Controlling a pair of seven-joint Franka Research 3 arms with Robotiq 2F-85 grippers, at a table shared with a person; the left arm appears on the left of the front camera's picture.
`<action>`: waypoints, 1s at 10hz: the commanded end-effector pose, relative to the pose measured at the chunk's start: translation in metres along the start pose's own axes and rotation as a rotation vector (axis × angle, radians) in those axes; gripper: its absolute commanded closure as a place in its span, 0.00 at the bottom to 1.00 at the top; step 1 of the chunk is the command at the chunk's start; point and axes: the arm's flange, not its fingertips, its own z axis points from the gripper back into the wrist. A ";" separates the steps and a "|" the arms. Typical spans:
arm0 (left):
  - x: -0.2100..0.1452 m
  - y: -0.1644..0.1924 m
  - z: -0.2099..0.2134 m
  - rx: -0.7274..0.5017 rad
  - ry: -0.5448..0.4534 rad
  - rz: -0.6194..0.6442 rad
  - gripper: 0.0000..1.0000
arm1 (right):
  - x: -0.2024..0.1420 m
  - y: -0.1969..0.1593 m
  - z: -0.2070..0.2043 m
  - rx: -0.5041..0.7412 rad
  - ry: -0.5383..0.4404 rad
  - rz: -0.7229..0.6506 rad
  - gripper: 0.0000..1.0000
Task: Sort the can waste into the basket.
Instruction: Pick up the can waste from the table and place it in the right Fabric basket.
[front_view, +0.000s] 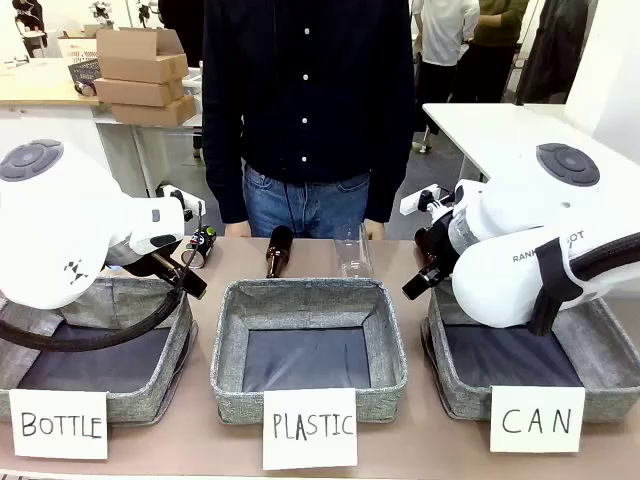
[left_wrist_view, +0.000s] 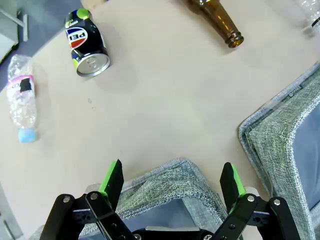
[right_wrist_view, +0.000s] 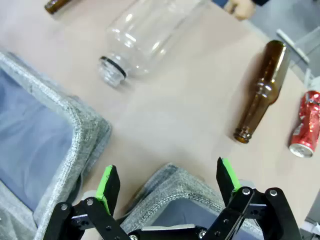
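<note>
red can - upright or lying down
Lying down. In the right wrist view the red can rests on its side on the table, dented, beside a brown bottle.

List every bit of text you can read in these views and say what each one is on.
"BOTTLE": white card on the left basket.
"PLASTIC": white card on the middle basket.
"CAN": white card on the right basket.
"PE", rest hidden: dark can.
"RAN...", cut off by a cable: right arm.
Red can: white marks, unreadable.
Crushed plastic bottle: label unreadable.
</note>
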 end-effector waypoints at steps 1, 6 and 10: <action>0.000 0.000 0.000 0.000 0.000 0.000 0.00 | 0.000 0.000 0.000 0.000 0.000 0.000 0.00; 0.000 0.000 0.000 0.000 0.000 0.000 0.00 | 0.000 0.000 0.000 0.000 0.000 0.000 0.00; 0.000 0.000 0.000 0.000 0.000 0.000 0.00 | 0.008 -0.013 0.023 0.153 0.000 -0.111 0.00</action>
